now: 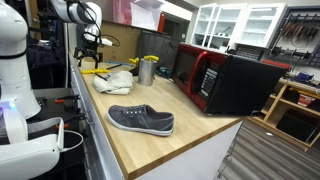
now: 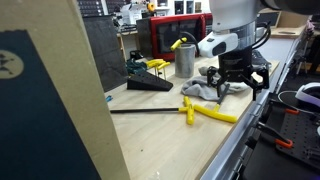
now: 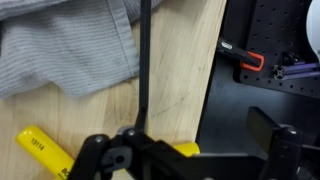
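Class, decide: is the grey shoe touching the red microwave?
Apart. An exterior view shows a strip of bare wooden counter between the shoe and the microwave.

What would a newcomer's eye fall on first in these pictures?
Probably the grey shoe lying alone at the near end of the wooden counter, with the red-and-black microwave farther along. Next comes the end effector, hanging low beside a grey cloth and a yellow-handled tool.

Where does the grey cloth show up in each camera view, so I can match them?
In an exterior view: the grey cloth lies mid-counter, left of the metal cup.
In an exterior view: right of centre, just left of the gripper.
Wrist view: fills the upper left.
Shared landmark: the yellow-handled tool beside it.
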Controlling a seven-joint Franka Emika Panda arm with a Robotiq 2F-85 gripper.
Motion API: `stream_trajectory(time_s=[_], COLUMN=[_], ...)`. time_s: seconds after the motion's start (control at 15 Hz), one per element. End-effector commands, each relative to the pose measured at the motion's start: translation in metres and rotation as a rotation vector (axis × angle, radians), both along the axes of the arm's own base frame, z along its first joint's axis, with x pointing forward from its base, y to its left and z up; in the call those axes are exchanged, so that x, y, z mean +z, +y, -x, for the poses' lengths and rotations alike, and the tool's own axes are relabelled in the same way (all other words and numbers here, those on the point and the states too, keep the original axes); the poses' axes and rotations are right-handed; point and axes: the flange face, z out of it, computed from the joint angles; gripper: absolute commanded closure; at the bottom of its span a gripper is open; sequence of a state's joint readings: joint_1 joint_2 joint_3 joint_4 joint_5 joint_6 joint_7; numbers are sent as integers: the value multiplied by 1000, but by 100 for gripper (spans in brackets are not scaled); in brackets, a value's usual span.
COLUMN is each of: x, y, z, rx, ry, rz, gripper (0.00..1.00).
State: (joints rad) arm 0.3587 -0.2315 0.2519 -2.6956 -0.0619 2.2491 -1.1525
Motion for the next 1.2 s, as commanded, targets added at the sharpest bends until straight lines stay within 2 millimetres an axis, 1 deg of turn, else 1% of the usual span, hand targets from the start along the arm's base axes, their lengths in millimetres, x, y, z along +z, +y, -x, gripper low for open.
stream_trajectory(time_s=[0.0,0.2,0.4,0.47,0.53,0.67,0.8,1.0,1.13], x=[-19,-26,-34,-37,-40,-46,-49,-48,-48], y=[2,11,20,22,25,28,30,32,33], z=[-4,-10,-15,-15,-16,-16,-17,-19,-19], rx=[-4,-37,-40,-40,-37,-37,-37,-43,-53], ry=[-57,-145,-195,-199,-198,-194,-187,-185,-181], rz=[2,-33,-64,-70,-81,-97,-114,-123,-128], gripper=[0,0,0,4,27,29,43,66,80])
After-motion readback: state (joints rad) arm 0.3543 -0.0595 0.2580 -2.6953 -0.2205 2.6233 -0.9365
